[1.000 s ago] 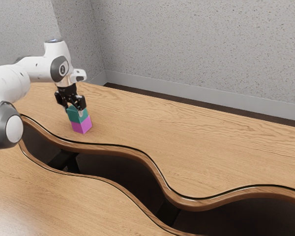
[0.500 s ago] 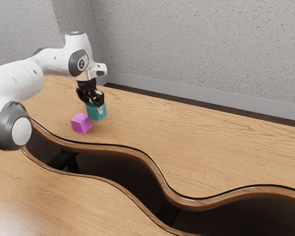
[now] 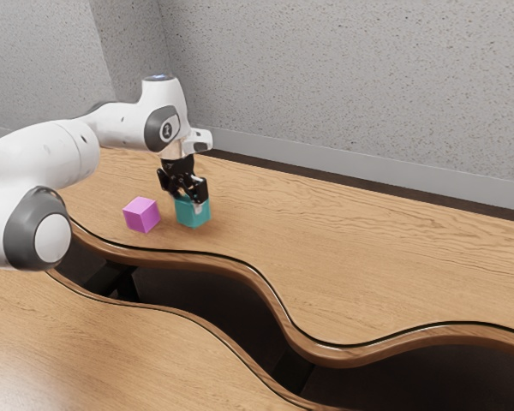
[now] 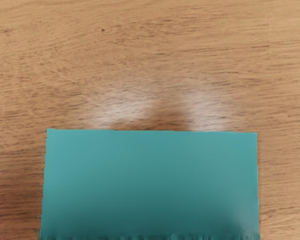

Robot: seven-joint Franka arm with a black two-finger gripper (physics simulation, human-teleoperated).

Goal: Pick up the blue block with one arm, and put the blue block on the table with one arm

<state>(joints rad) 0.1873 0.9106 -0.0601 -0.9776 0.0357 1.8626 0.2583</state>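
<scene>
A teal block (image 4: 150, 180) is being shown, with wood grain being seen on the table (image 4: 140, 55).

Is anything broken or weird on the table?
Nothing looks broken or spilled. The hand holds the teal block, and the pink block sits flat on the table. Its wavy edge is probably made that way.

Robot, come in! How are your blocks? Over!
Gripper shut on teal block. Block on or just above table, can't tell. Magenta block apart, clear.
</scene>
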